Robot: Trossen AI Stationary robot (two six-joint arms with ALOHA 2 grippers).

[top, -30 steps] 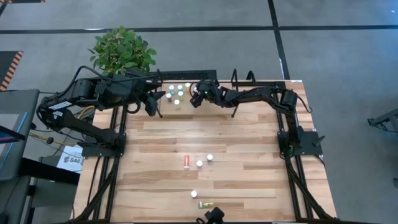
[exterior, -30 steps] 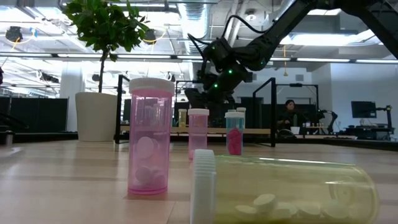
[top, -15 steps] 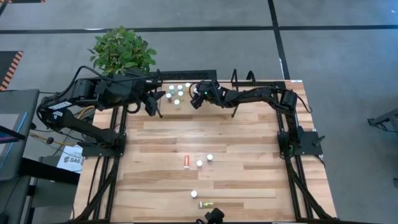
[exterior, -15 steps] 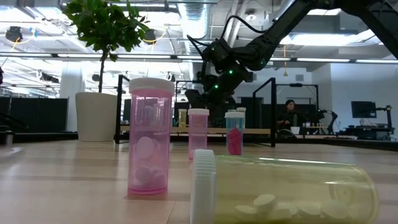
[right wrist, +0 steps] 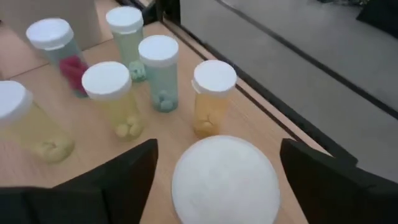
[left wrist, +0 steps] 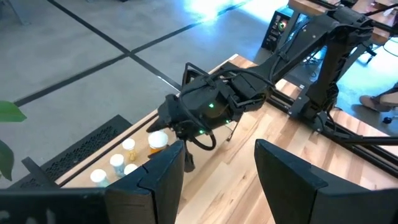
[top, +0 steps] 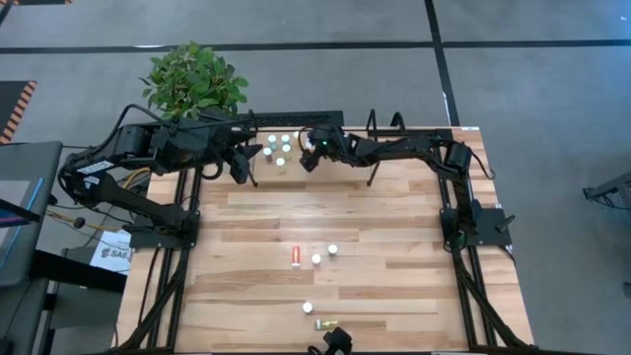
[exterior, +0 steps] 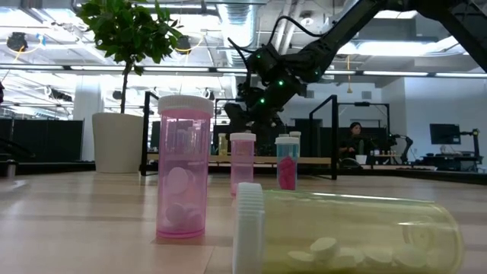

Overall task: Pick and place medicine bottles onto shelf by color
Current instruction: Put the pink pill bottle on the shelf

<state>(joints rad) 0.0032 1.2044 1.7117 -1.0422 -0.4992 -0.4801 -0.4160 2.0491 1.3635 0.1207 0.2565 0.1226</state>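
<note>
Several small medicine bottles (right wrist: 158, 71) with white caps stand upright on the light-wood shelf (right wrist: 249, 134) at the table's far edge (top: 281, 148). My right gripper (top: 308, 150) is open over the shelf. Its fingers (right wrist: 124, 171) stand on either side of a larger bottle's white cap (right wrist: 224, 180). The left wrist view shows that bottle (left wrist: 157, 142) as orange, under the gripper's tip. My left gripper (left wrist: 217, 168) is open with nothing between its fingers, raised at the shelf's left end (top: 242, 168).
More bottles are on the table's near half: a red one lying flat (top: 296, 255), upright ones (top: 316, 259) (top: 308, 308), and a yellow one on its side (exterior: 350, 228). A potted plant (top: 192, 79) stands behind the shelf's left end. The shelf's black end loops (top: 385, 123) rise beside my right arm.
My right gripper has tipped up slightly over the shelf and stayed in the same place.
</note>
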